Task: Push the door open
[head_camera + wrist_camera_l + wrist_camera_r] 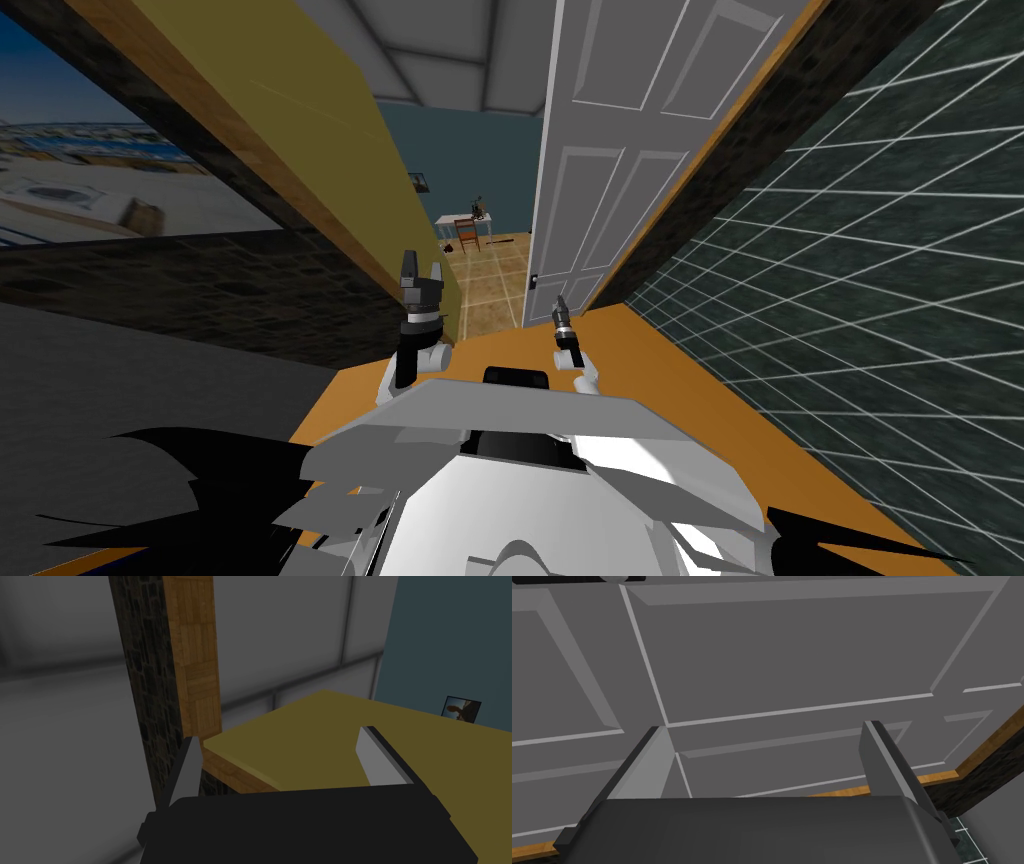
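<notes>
1. The white panelled door (610, 150) stands partly open ahead on my right. Its free edge lies toward the middle of the opening, and a small dark handle (535, 281) sits low on that edge.
2. My right tool (560, 306) sits just in front of the door's lower panels, near the free edge. Its fingers are apart with nothing between them. I cannot tell whether they touch the door.
3. My left tool (421, 272) points up at the left side of the opening, close beside the yellow wall (330, 130). Its fingers are also apart and hold nothing. The wooden door frame (197, 666) runs next to one finger.
4. Through the gap I see a tiled floor (495, 285), and far back a small white counter (462, 220) with a brown chair (467, 237) at it.
</notes>
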`<state>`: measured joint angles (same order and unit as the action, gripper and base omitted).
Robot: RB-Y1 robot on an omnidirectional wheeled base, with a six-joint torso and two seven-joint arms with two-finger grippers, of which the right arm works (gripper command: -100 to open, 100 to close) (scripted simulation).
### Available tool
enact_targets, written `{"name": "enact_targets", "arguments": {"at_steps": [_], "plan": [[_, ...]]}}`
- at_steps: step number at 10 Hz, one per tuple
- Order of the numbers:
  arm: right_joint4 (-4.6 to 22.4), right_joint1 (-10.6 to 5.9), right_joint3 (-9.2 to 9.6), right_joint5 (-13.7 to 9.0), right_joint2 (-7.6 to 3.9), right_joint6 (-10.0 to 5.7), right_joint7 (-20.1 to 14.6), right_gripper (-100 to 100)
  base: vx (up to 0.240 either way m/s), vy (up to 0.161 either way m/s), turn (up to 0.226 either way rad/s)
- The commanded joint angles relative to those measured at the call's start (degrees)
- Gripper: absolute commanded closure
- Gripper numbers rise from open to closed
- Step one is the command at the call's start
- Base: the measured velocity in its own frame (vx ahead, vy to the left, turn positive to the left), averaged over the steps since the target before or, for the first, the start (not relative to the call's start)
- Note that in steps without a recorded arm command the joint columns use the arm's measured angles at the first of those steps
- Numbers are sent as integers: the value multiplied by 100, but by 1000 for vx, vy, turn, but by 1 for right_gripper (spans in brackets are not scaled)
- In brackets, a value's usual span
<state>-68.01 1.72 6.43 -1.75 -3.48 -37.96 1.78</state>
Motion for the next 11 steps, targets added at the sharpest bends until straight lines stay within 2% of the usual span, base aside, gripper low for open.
{"name": "enact_targets", "arguments": {"at_steps": [1, 2, 11], "plan": [[286, -113, 28, 9, 14, -81, -12, -100, 79, -60, 49], [324, -113, 28, 9, 14, -81, -12, -100, 54, -31, 20], [1936, -745, 150, 53, 199, -470, -56, -100, 81, -53, 43]]}}
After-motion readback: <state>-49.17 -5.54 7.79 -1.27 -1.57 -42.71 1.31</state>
